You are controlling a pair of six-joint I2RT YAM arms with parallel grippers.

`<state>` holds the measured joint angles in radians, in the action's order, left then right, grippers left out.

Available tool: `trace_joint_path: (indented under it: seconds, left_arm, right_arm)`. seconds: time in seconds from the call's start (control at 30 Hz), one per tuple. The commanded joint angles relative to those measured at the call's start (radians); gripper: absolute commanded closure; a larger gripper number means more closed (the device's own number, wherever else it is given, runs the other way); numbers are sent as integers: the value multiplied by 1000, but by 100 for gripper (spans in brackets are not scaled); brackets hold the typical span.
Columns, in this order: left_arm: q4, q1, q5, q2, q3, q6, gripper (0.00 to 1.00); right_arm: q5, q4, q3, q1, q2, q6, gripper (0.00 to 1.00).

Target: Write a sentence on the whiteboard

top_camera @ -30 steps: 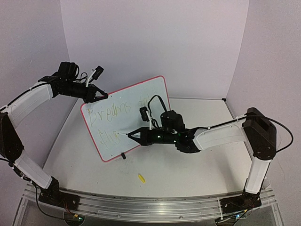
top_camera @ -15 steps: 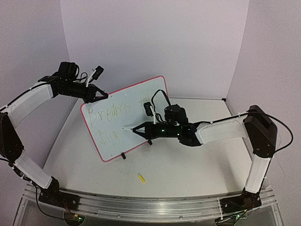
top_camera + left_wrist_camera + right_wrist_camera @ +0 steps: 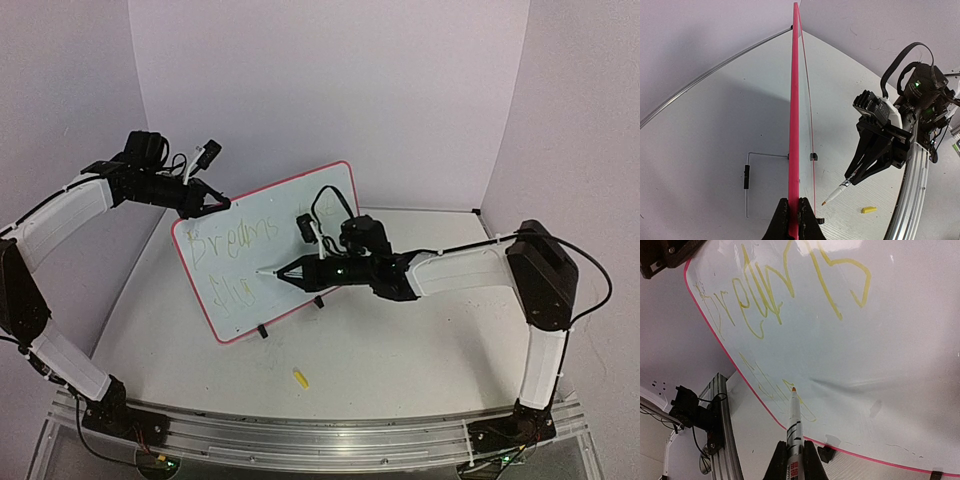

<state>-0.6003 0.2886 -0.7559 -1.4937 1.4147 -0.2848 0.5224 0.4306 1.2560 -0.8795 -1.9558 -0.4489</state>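
Observation:
The whiteboard (image 3: 285, 230) stands tilted on the table, white with a pink border and faint yellow writing in two lines. My left gripper (image 3: 213, 203) is shut on its top left corner; the left wrist view shows the pink edge (image 3: 794, 125) pinched between the jaws of that gripper (image 3: 794, 220). My right gripper (image 3: 292, 273) is shut on a white marker (image 3: 794, 412) with an orange tip. That tip (image 3: 824, 203) hangs a short way off the board face, near the lower line of writing (image 3: 775, 392).
A small yellow marker cap (image 3: 300, 377) lies on the table in front of the board. Two black clip feet (image 3: 262, 331) hold the board's lower edge. A wire stand (image 3: 747, 170) props the board from behind. Purple walls close in the table.
The right gripper with the marker rose and shifted slightly left along the lower line of writing, then the tip came off the board. The left gripper and the board stayed still.

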Motion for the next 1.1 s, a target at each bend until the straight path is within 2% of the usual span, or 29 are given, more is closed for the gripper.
trace_joint_path:
  seconds: [0.0,0.47,1.07]
  left_arm:
    - [-108,63,-18,-69,-56,-47,100]
    - [-110,64,-18,-71,-54,-49,100]
    - [-112,64,-16,-66,-54,-48,100]
  right_arm:
    - [13,1,81,0,-39,23,100]
    - [-16,-24,130,0,-88,9,100]
    - [1,-32,17,0,-104,-26,100]
